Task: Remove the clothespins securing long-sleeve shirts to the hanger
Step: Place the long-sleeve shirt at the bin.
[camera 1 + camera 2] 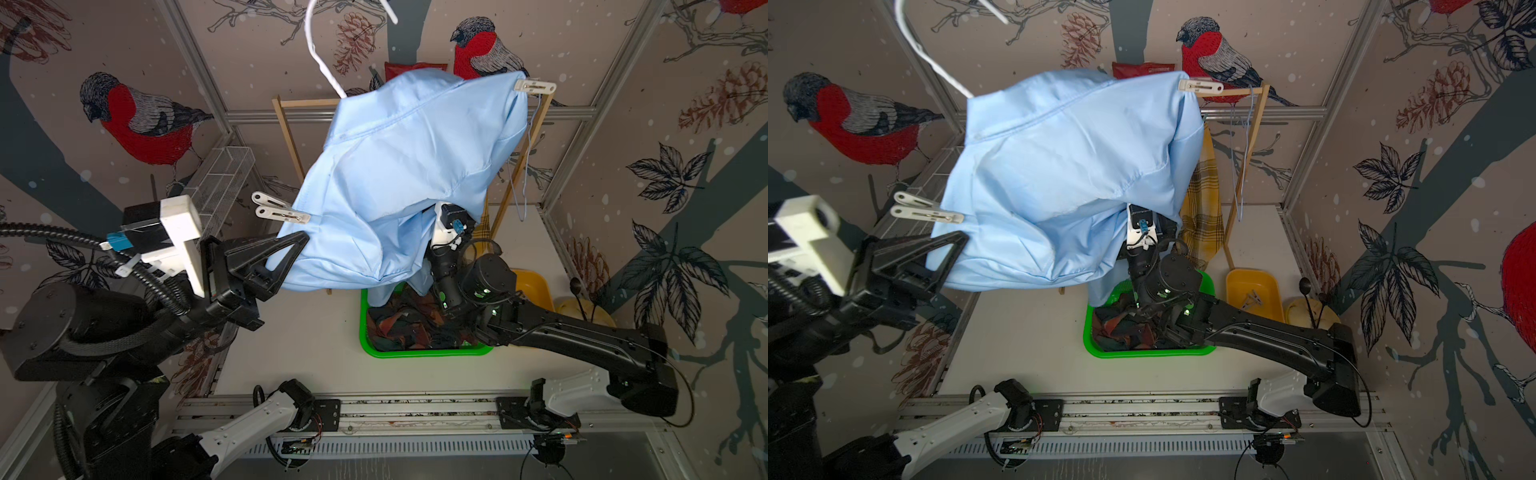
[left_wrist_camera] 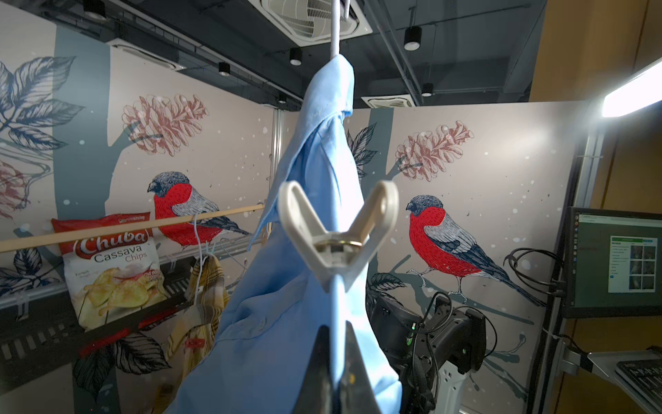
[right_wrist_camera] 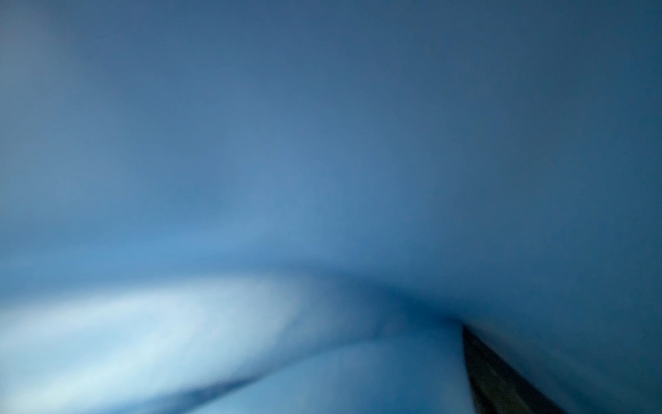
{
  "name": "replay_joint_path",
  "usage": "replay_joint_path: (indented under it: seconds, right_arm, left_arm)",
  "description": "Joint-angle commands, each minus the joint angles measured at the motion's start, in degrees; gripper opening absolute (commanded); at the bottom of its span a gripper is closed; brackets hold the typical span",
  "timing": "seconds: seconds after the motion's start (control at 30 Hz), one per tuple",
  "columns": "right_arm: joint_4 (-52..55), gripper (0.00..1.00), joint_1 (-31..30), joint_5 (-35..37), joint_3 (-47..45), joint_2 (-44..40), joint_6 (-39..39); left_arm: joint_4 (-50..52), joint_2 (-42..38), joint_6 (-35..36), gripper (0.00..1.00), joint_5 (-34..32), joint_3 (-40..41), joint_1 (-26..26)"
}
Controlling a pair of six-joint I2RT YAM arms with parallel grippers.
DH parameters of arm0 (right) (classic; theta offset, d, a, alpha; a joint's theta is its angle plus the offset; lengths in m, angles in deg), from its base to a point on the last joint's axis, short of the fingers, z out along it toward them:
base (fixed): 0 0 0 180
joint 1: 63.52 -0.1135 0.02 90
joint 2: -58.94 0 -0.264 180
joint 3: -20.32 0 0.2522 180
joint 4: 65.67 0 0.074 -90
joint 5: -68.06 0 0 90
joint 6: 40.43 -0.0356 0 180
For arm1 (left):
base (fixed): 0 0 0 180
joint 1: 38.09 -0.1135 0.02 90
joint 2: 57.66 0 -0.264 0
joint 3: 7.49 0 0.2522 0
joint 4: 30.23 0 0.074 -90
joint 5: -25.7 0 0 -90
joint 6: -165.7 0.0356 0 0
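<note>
Left gripper (image 1: 302, 240) pinches the hanging light-blue collared cloth shirt (image 1: 407, 166).
It clamps just below a cream plastic spring clothespin (image 2: 336, 233); the right gripper's finger (image 3: 501, 376) sits spread wide beneath the fabric. A red bag (image 2: 114, 265) reads "Chuba Cassava Chips".

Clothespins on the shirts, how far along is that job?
Not done yet: a dark plaid shirt lies in the green basket, loose pins in the yellow tub. In hand: the left gripper is clamped on the blue shirt beside the near clothespin; the right arm reaches under it. Left: that pin, the far clothespin, and the hanging yellow plaid shirt.
</note>
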Motion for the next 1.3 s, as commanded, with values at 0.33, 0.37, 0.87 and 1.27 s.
replay_joint_path:
  seconds: [0.33, 0.37, 0.87, 1.27]
  right_arm:
    - [15.6, 1.0, 1.2, -0.1, -24.6, -10.1, -33.6]
    - [16.0, 1.0, 1.7, 0.0, -26.0, -10.1, -35.4]
    - [33.1, 1.0, 10.4, -29.5, -35.2, -22.6, -45.4]
    - [42.5, 1.0, 15.5, -53.9, -34.7, -32.3, -46.2]
  left_arm:
    - [-9.8, -6.7, -2.5, 0.0, -0.5, 30.8, 0.1]
    - [-10.6, -7.0, -2.4, 0.0, -0.6, 33.4, 0.1]
    - [-23.8, -4.2, 1.9, 0.0, -6.0, 58.4, 0.1]
    - [-28.5, -0.2, 8.1, 0.0, -12.4, 59.9, 0.1]
